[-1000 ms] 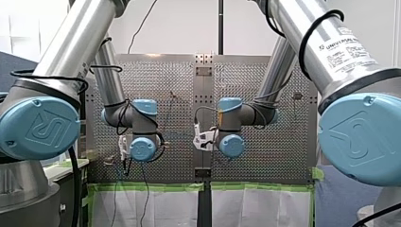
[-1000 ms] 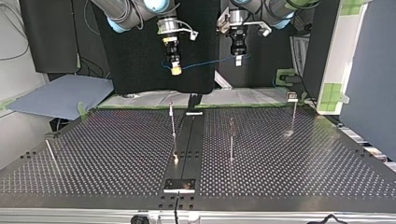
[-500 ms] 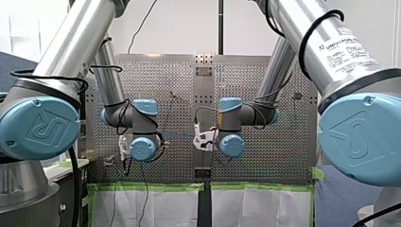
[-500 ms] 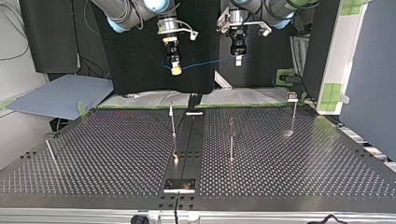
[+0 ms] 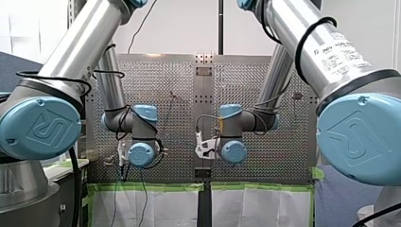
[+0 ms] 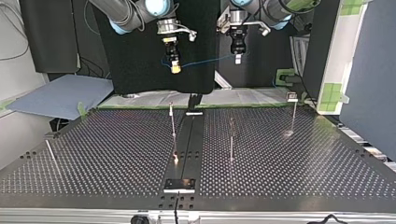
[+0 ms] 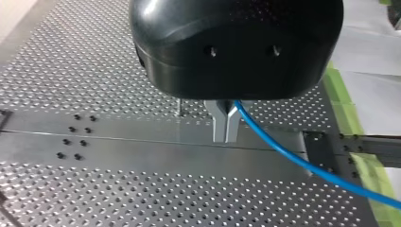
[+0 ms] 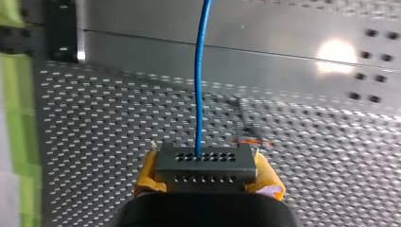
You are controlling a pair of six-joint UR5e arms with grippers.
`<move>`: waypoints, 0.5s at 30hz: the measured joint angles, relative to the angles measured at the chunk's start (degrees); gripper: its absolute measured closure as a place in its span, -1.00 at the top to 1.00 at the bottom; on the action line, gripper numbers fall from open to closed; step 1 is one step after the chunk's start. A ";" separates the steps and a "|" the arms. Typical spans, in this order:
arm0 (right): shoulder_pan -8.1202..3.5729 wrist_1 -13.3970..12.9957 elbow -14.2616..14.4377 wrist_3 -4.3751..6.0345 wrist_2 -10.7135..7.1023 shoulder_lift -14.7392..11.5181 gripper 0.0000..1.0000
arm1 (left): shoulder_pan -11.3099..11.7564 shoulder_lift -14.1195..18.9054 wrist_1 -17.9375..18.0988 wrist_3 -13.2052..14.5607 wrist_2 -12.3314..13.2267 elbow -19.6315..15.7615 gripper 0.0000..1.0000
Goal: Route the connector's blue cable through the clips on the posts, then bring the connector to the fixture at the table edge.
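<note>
**Front view.** A perforated metal table [image 5: 265, 94] fills mid-frame, with a plain rail [image 5: 203, 118] down its centre. Green tape [image 5: 146, 187] edges its lower side, a white sheet [image 5: 142, 208] hangs below, and a pale wall [image 5: 189, 23] stands behind. My left arm [image 5: 71, 61] enters at the left and my right arm [image 5: 321, 52] at the right. Both wrists hang low in mid-frame, and the fingers are hidden here. The label [image 5: 347, 51] on my right arm reads "UNIVERSAL ROBOTS"; its finer lines are illegible. The blue joint caps [image 5: 42, 127] carry an embossed UR mark.

**Top view.** The table spreads across the lower frame, with thin posts [image 6: 173, 122] upright on it. There is a black backdrop [image 6: 140, 56] at upper middle and a blue-grey mat [image 6: 60, 95] at the left. My right gripper [image 6: 175, 69] and my left gripper [image 6: 238, 58] hang side by side at upper middle, above the far edge. The blue cable [image 6: 205, 61] is strung nearly level between them.

**Left wrist view.** The metal fingers [image 7: 218, 124] of my left gripper are pressed together on the blue cable. The cable leaves between them and slants off sideways over the table.

**Right wrist view.** The yellow pads [image 8: 147, 174] of my right gripper are clamped on the grey connector [image 8: 222, 165]. Its long axis lies crosswise between the pads, and its holed face points away from the gripper. The cable leaves one hole and runs straight ahead.
</note>
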 joint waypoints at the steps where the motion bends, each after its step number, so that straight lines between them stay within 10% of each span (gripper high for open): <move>1: 0.00 0.04 -0.01 0.00 0.00 0.27 -1.00 | 0.00 -0.22 0.00 0.00 0.01 0.01 -1.00; 15: -0.02 0.12 -0.02 0.00 0.00 0.88 -1.00 | 0.02 -0.53 0.00 0.00 0.02 0.01 -1.00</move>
